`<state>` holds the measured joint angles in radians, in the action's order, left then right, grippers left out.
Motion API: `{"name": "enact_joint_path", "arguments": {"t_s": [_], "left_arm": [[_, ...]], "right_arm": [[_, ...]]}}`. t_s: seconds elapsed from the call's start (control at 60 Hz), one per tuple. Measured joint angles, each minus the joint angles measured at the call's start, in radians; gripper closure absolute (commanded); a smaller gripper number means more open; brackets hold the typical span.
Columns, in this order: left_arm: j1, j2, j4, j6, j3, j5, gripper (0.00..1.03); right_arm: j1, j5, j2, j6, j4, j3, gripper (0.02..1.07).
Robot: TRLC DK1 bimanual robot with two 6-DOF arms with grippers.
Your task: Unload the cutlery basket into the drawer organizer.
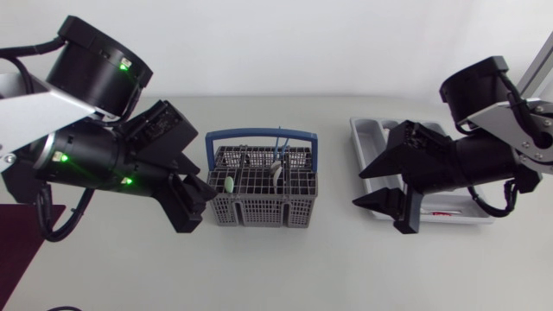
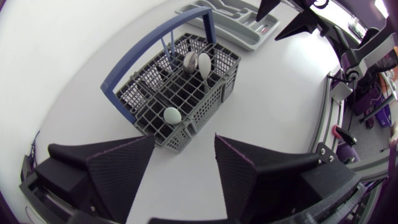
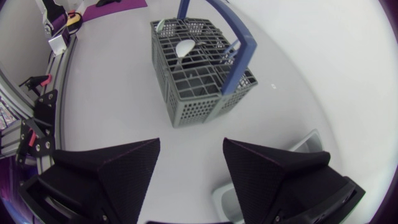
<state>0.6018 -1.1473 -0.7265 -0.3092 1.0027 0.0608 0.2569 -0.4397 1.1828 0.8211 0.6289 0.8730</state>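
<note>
Since both pairs of jaws stand wide open and hold nothing, the left jaws just beside the cutlery basket and the right jaws above the drawer organizer, the next piece is still to be picked. I would drop straight onto the pale green utensil in the nearest corner, keeping off the blue handle. The smooth white table may let the basket slide, and the organizer lies near.
</note>
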Motion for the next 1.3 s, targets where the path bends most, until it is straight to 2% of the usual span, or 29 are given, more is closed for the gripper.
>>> {"name": "enact_joint_path", "arguments": {"t_s": [0.233, 0.683, 0.833, 1.033, 1.3], "left_arm": [[-0.015, 0.049, 0.003, -0.082, -0.07, 0.041, 0.14], [-0.088, 0.055, 0.056, -0.243, -0.125, 0.138, 0.11], [-0.136, 0.055, 0.08, -0.295, -0.161, 0.21, 0.11], [-0.2, 0.068, 0.183, -0.333, -0.232, 0.296, 0.11], [-0.209, 0.068, 0.324, -0.347, -0.317, 0.306, 0.08]], "right_arm": [[0.225, 0.056, 0.023, -0.286, -0.031, 0.095, 0.33], [0.379, 0.073, 0.203, -0.573, -0.037, 0.259, 0.33], [0.431, 0.074, 0.288, -0.663, -0.034, 0.32, 0.33], [0.467, 0.074, 0.362, -0.744, -0.067, 0.364, 0.33], [0.483, 0.075, 0.425, -0.853, -0.179, 0.367, 0.33]]}}
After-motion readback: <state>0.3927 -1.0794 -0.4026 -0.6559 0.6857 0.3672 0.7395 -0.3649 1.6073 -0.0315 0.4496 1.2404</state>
